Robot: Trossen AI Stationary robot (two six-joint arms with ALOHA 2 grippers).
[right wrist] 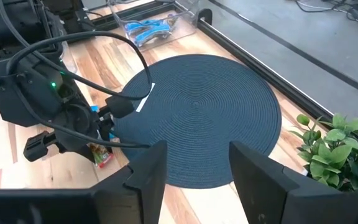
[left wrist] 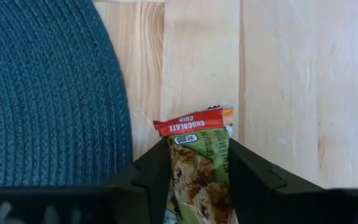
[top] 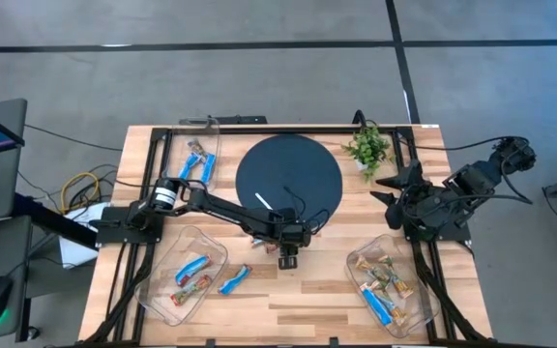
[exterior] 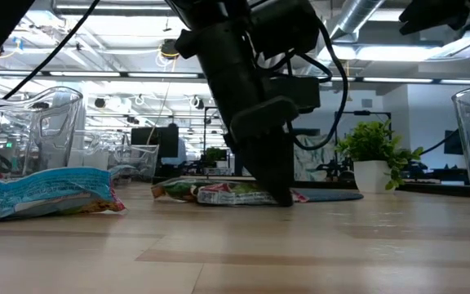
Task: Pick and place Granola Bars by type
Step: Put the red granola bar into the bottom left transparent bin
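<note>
A green-and-red granola bar [left wrist: 199,168] lies on the wood table just near of the dark round mat [top: 288,174]. My left gripper [top: 288,259] stands down over it, closing on it; the low view shows the bar [exterior: 227,193] flat on the table. My right gripper [right wrist: 197,155] waits open and holds nothing, raised at the table's right side [top: 387,190]. One blue bar [top: 235,280] lies loose on the table near the near-left tray [top: 158,290]. My left gripper is closing on the green-and-red bar's two long sides [left wrist: 174,163], one finger [left wrist: 247,180] at each. The fingers slant down from above. The bar's red-banded end [left wrist: 188,122] sticks out beyond the fingertips. The bar lies flat on the table.
Clear trays stand at the far left [top: 209,124] with blue bars, at the near left with blue and multicoloured bars, and at the near right [top: 356,261] with several bars. A thin white stick [top: 262,200] lies on the mat. A small potted plant [top: 367,147] stands at the far right.
</note>
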